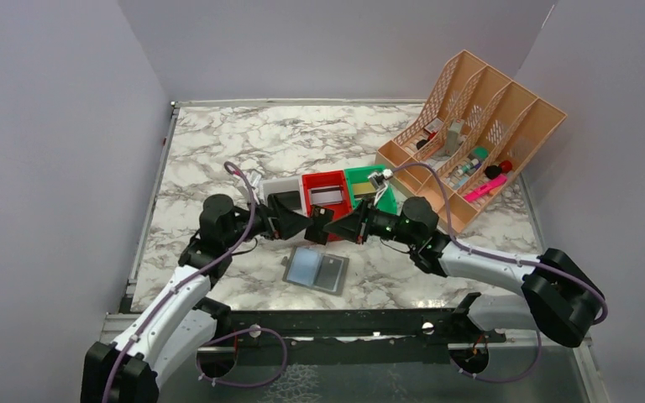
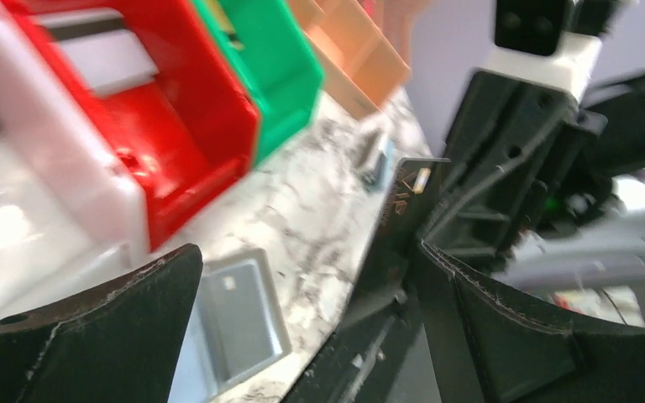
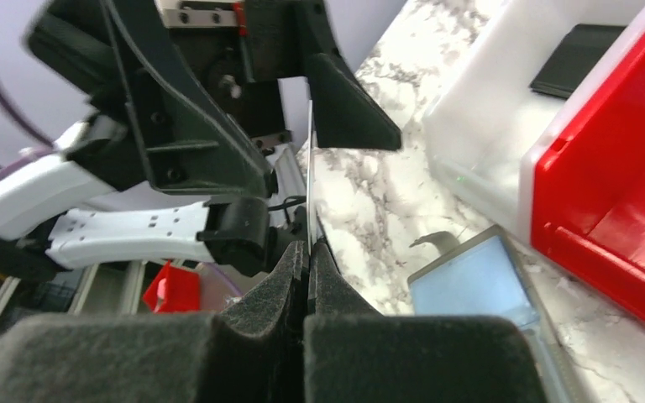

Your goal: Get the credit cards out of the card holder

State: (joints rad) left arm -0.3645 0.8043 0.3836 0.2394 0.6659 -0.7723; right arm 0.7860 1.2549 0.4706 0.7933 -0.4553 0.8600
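In the middle of the top view, a thin credit card (image 3: 310, 189) is clamped edge-on in the closed right hand (image 3: 306, 252), between the wide-apart fingers of the left hand (image 1: 296, 220). The card holder (image 1: 316, 269) lies open on the table (image 1: 218, 151) below; the task is judged partway done. A black card (image 3: 575, 59) is seen in the white bin (image 3: 487, 126), a pale flat item (image 1: 327, 196) in the red bin (image 3: 621, 168).

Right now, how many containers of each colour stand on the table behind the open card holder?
white bin: 1
red bin: 1
green bin: 1
peach slotted organiser: 1
Total: 4
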